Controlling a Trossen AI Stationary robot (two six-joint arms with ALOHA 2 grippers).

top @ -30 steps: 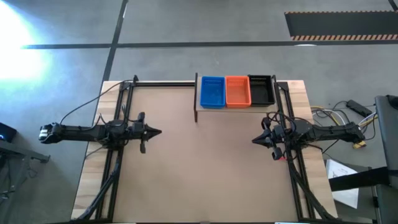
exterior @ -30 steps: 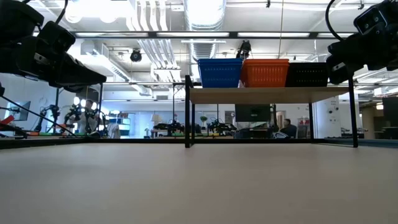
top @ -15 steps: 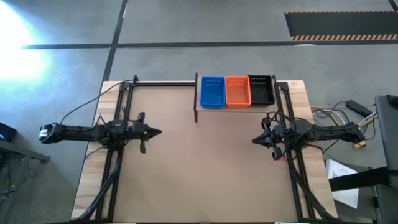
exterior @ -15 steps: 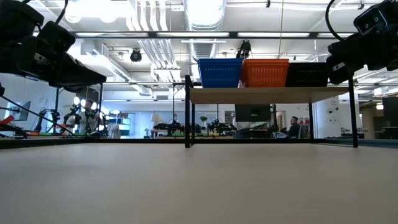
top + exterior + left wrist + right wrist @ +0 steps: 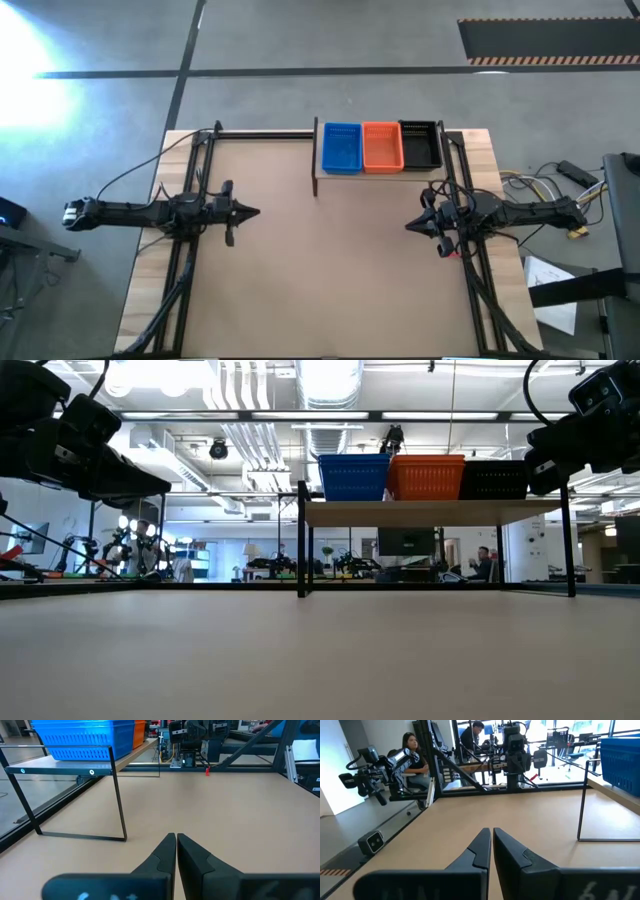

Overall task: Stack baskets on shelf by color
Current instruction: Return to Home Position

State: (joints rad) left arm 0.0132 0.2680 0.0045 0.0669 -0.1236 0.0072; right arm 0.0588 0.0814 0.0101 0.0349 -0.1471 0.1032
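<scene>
Blue basket (image 5: 342, 147) on the left, orange basket (image 5: 382, 146) in the middle, black basket (image 5: 420, 145) on the right, just beside one another on the shelf (image 5: 430, 512) at the far edge of the table (image 5: 330, 285), right of centre. Left gripper (image 5: 252, 212) above the table's left side, fingers pressed together, gripping nothing. Right gripper (image 5: 410, 226) above the right side, well apart from it, likewise closed tight and empty.

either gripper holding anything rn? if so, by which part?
Nothing held. Left gripper and right gripper are both shut and empty, well clear of the baskets on the shelf.
</scene>
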